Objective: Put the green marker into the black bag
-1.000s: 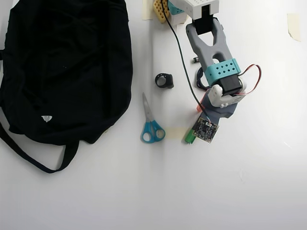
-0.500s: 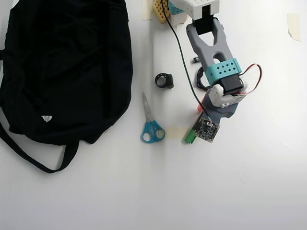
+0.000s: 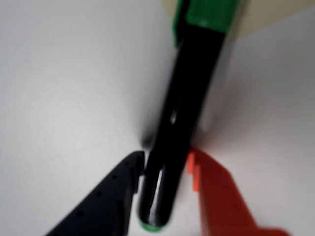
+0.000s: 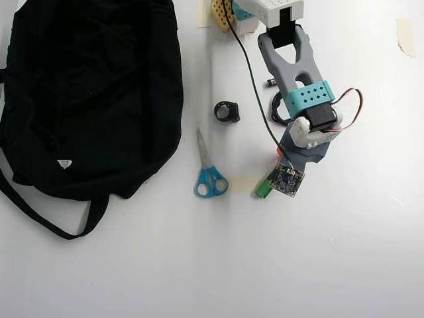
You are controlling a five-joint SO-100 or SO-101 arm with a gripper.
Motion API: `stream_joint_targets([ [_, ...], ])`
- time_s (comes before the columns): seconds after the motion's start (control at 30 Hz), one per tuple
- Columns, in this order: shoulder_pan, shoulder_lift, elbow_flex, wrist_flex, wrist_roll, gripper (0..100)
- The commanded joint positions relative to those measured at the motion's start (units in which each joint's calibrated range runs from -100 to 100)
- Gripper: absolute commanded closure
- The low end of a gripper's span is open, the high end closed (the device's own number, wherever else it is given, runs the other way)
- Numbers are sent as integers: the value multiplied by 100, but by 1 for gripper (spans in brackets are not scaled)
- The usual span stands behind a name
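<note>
In the wrist view the green marker [image 3: 182, 113], black-barrelled with a green cap at the top, lies lengthwise between my fingers. My gripper [image 3: 166, 160] has its black finger [image 3: 115, 196] and orange finger [image 3: 216, 196] pressed against the two sides of the barrel near its small green end. In the overhead view only the green cap [image 4: 263, 190] shows, from under the wrist camera board [image 4: 287, 179], which hides the fingers. The black bag [image 4: 86, 86] lies far to the left on the white table, with straps and a small white tag.
Blue-handled scissors [image 4: 209, 173] lie between the bag and the arm. A small black coil [image 4: 226, 111] sits above them, and a small black battery [image 4: 271, 82] lies by the arm. Beige tape [image 4: 244, 184] is beside the cap. The arm base [image 4: 278, 10] is at the top.
</note>
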Motion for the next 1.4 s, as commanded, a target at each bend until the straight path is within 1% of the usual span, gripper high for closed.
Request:
stream_joint_targets([
  [0.0, -90, 10, -6, 98, 29, 90],
  [0.27, -90, 102, -15, 167, 24, 91],
  [0.37, -90, 102, -15, 167, 18, 98],
  [0.4, -90, 102, -15, 167, 18, 98],
  [0.87, -98, -31, -95, 167, 29, 98],
  [0.97, -165, -31, -419, 434, 29, 98],
  [1.17, -180, -31, -1407, 1296, 29, 98],
  [1.27, -173, -31, -1731, 1511, 29, 98],
  [1.37, -180, -31, -1901, 1511, 39, 98],
])
